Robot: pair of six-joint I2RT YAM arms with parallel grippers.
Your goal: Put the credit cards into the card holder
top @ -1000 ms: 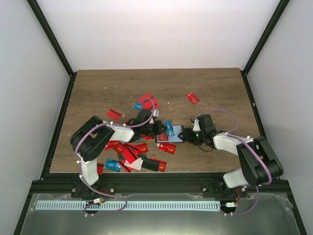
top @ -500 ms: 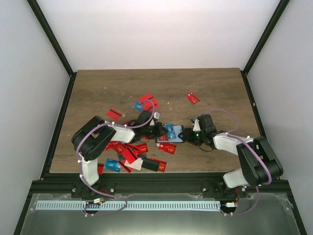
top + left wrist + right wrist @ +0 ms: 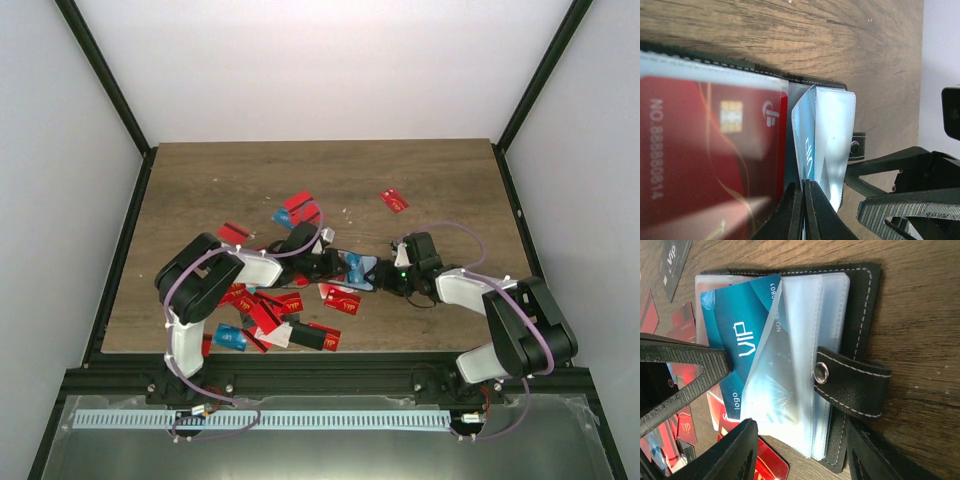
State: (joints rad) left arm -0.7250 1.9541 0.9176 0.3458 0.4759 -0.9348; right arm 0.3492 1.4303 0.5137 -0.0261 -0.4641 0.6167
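The black card holder (image 3: 862, 315) lies open on the table, its clear sleeves (image 3: 805, 340) fanned and its snap strap (image 3: 855, 380) folded over. A blue VIP credit card (image 3: 740, 335) sits tilted with one corner inside a sleeve. My left gripper (image 3: 804, 200) is shut on that blue card's (image 3: 807, 145) edge. A red card (image 3: 710, 150) lies in another sleeve. My right gripper (image 3: 800, 450) straddles the holder's near end, a finger against each side. In the top view both grippers meet at the holder (image 3: 362, 272) mid-table.
Several loose red and blue cards (image 3: 265, 310) lie piled in front of the left arm, with a dark card (image 3: 310, 338) near the front edge. More cards (image 3: 300, 208) lie behind it, and a lone red one (image 3: 394, 200) at the back right.
My left gripper has carried the blue card a little to the right, further into the holder's sleeves. The right gripper and the holder have stayed put.
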